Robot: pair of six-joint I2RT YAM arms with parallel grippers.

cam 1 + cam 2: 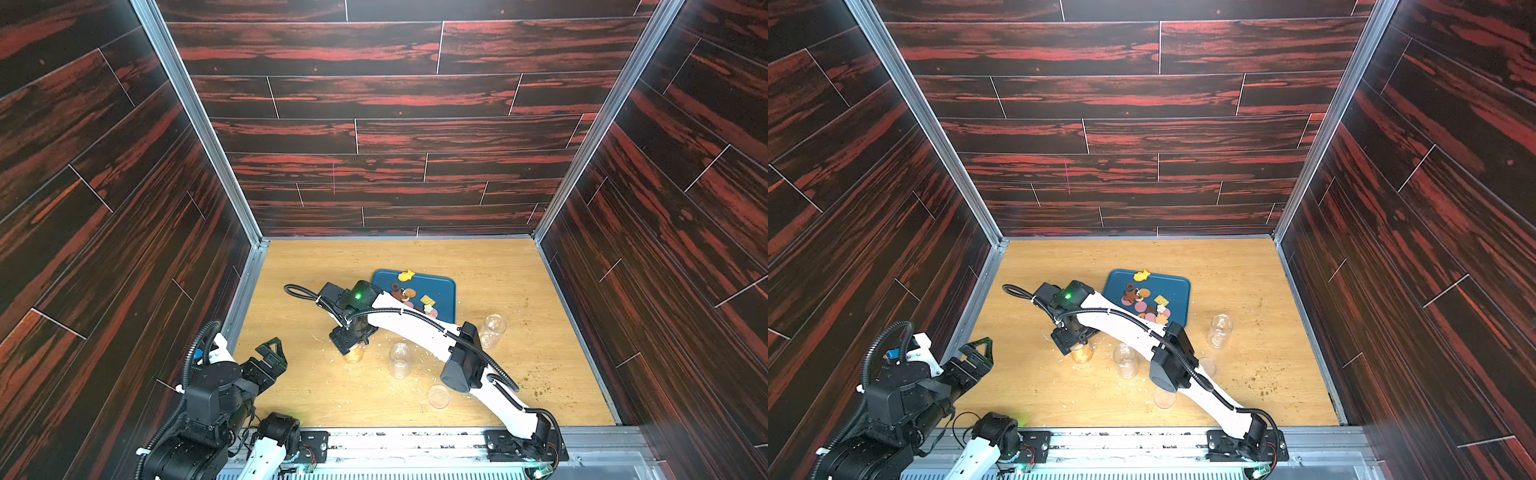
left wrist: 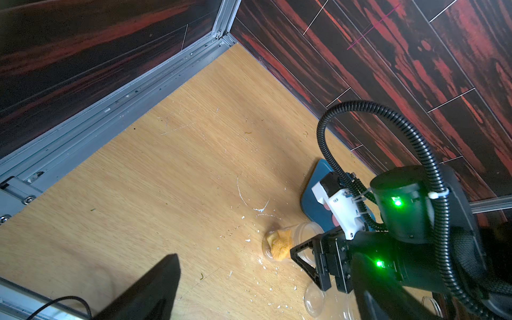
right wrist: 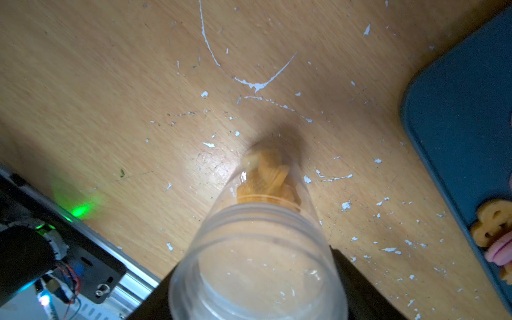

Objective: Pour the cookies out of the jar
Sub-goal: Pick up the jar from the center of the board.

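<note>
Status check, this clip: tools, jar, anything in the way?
Left tool open, parked aside. Right tool straddling upright jar, grip unconfirmed. Orange cookies inside, unpoured. Empty jar close beside it.

Dark plank walls (image 1: pixel 395 124), red-streaked, thin pale seams, on three sides. Aluminium corner posts (image 1: pixel 200 124) between. Light wood-grain tabletop (image 1: pixel 316 266), scratched. Pale crumbs (image 3: pixel 346 205) scattered around right fingers (image 2: pixel 305 268), white curved smear (image 3: pixel 257 84) just past them, greenish specks (image 1: pixel 536 390) well apart. Metal rail (image 2: pixel 83 119) at wall foot, beyond left fingers (image 2: pixel 158 291). Bright even light, soft glare on wood.
</note>
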